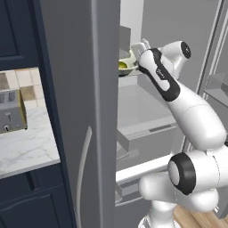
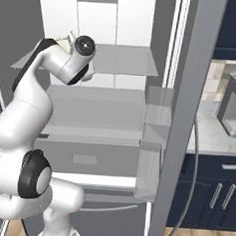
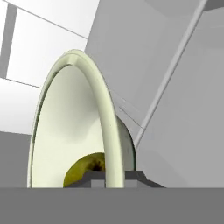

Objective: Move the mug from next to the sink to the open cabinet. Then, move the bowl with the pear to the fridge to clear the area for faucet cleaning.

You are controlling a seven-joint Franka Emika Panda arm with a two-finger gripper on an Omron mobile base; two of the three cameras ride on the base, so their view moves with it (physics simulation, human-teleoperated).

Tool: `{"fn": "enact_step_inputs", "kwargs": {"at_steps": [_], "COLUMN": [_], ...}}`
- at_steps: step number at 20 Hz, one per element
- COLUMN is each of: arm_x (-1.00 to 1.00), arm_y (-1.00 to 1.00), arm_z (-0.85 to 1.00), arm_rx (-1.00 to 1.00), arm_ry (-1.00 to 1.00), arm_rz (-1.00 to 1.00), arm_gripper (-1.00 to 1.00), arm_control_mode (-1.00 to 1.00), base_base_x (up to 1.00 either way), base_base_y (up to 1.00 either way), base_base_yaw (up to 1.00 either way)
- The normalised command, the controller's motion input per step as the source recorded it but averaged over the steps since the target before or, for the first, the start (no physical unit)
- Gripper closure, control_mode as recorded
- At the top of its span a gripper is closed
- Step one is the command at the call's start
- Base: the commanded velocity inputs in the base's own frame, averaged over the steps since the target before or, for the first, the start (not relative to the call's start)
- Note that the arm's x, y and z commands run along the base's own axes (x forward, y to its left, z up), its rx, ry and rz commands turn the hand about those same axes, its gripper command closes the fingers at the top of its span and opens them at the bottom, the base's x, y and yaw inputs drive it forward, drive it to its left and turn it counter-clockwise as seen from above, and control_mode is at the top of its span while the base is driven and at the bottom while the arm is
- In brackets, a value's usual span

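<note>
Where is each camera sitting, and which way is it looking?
Left base view: behind the arm to its left, looking past the fridge door at the bowl; the white arm rises at lower right.
Right base view: behind to its right, facing the fridge shelves; the arm rises at lower left.
Hand view: on the hand, looking along the fingers at the bowl and pear.
All three share the bowl.

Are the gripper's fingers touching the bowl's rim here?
Touching. In the hand view the gripper has one dark tip on each side of the bowl rim, with no gap showing.
</note>
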Motion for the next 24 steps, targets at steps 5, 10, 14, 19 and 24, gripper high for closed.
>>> {"fn": "enact_step_inputs", "kwargs": {"at_steps": [5, 10, 14, 19, 24], "arm_x": [0.79, 0.67, 0.46, -0.07, -0.69], "arm_y": [0.06, 0.05, 0.00, 0.00, -0.01], "arm_z": [-0.15, -0.24, -0.02, 0.17, 0.78], "arm_rx": [0.00, 0.00, 0.01, 0.00, 0.00], "arm_ry": [0.00, 0.05, 0.13, -0.08, -0.39], "arm_rz": [-0.11, -0.09, -0.02, 0.00, 0.00], "arm_gripper": [1.00, 1.00, -1.00, -1.00, -1.00], "arm_control_mode": [-1.00, -1.00, -1.00, -1.00, -1.00], "base_base_x": [0.00, 0.00, 0.00, 0.00, 0.00], "base_base_y": [0.00, 0.00, 0.00, 0.00, 0.00], "base_base_yaw": [0.00, 0.00, 0.00, 0.00, 0.00]}}
